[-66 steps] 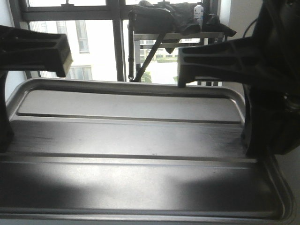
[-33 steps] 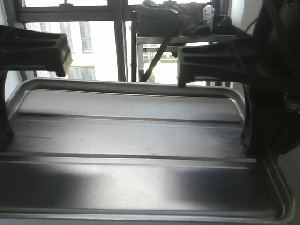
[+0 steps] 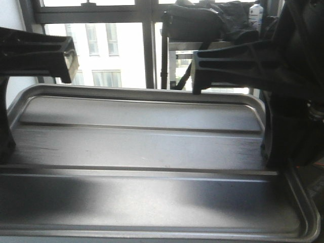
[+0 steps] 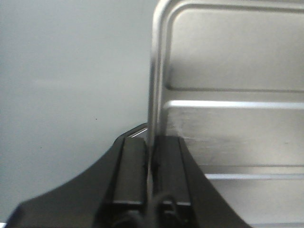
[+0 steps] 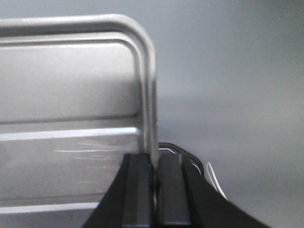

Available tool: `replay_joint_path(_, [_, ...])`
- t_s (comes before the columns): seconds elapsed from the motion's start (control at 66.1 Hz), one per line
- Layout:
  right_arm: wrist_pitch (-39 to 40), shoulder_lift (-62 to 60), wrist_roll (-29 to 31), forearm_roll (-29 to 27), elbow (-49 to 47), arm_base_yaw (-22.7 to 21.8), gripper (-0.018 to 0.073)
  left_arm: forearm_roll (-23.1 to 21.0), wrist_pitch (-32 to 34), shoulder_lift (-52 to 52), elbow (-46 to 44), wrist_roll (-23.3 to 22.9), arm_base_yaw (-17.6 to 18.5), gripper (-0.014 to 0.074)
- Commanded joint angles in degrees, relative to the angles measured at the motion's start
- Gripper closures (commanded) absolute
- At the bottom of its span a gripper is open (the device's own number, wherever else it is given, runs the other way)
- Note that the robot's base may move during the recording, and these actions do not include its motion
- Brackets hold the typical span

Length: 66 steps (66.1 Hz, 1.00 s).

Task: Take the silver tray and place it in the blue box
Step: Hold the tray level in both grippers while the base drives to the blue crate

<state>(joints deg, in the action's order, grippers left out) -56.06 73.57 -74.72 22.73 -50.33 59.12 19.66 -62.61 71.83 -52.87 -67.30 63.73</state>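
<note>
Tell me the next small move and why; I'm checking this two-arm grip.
Probably shift both arms together, tray level, seeking the blue box: the left pincer and right pincer are each shut on a side rim of the silver tray, and no box shows in any view.

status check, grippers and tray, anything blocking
Left gripper shut on silver tray rim; right gripper shut on opposite rim. Blue box not in view. Nothing seen blocking.

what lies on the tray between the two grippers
Nothing; the front view shows the silver tray bare all the way from the left gripper to the right gripper.
</note>
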Motion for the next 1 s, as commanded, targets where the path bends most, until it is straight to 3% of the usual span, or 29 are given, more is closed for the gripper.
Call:
replay_joint_path(0.0, [2.75, -1.64, -0.12, 1.86, -1.43, 0.21, 0.0498, 0.47, 2.54, -1.52, -1.66, -0.58, 0.63, 0.0604])
replay_joint_path(0.983, [2.70, -1.64, -0.12, 1.86, -1.43, 0.21, 0.0498, 0.47, 2.54, -1.52, -1.66, -0.58, 0.63, 0.0604])
